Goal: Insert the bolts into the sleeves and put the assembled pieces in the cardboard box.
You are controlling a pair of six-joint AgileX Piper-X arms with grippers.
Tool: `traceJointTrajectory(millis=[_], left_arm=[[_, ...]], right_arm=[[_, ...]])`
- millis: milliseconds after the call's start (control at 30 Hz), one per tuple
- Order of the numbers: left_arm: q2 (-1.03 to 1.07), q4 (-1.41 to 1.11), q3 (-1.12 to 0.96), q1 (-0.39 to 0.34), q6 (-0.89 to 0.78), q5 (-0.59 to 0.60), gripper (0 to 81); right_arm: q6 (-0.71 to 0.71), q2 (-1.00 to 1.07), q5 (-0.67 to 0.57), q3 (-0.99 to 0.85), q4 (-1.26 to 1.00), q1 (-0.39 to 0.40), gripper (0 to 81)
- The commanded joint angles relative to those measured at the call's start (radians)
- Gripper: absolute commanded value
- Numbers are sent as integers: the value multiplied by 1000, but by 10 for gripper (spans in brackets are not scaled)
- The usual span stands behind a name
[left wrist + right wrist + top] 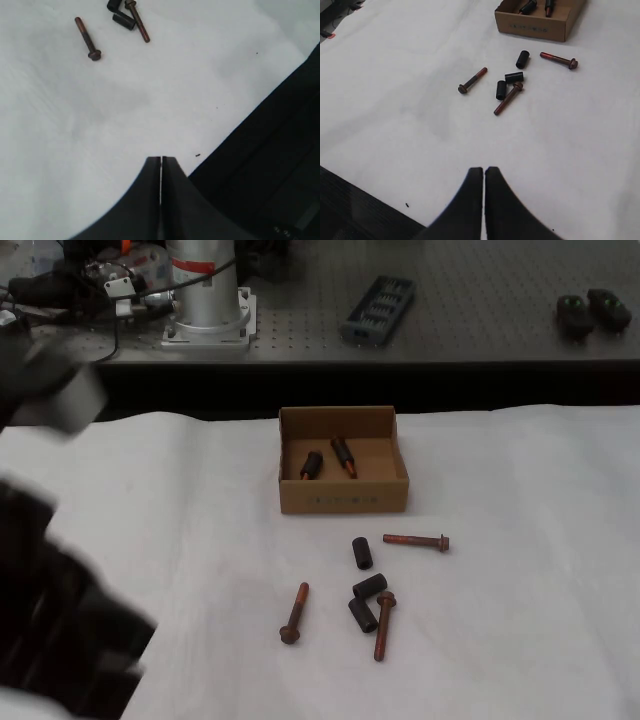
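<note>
With the left gripper [161, 161] and right gripper [484, 171] both closed tight and empty, three bolts [415, 540] and three sleeves [362, 552] lie loose in front of the cardboard box [343, 502], where crowded pieces may roll if nudged.

You're in a lab. Behind your white sheet [520, 540] runs a dark breadboard table [480, 280] with a grid of holes. On it stands a metal column [205, 285] on a base plate, with loose cables [60, 285] beside it.
</note>
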Motion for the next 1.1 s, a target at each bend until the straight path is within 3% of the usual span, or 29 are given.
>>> traceJointTrajectory(millis=[0,167,533,733,1000,1067], left_arm=[[-148,-104,179,-5,-128,-14,7],[-302,-190,316,-5,-206,-14,7],[-371,-249,324,-5,-202,-14,7],[-371,-259,324,-5,-202,-14,7],[-371,-258,324,-5,-202,-2,7],[-371,-258,324,-5,-202,9,7]], right_arm=[[-9,-6,4,-6,7,-3,19],[-9,-6,2,-6,7,-3,19],[33,64,32,-6,-95,-3,18],[145,327,32,-4,-237,-3,18],[445,787,47,-7,-638,-35,6],[519,902,39,-22,-723,-70,74]])
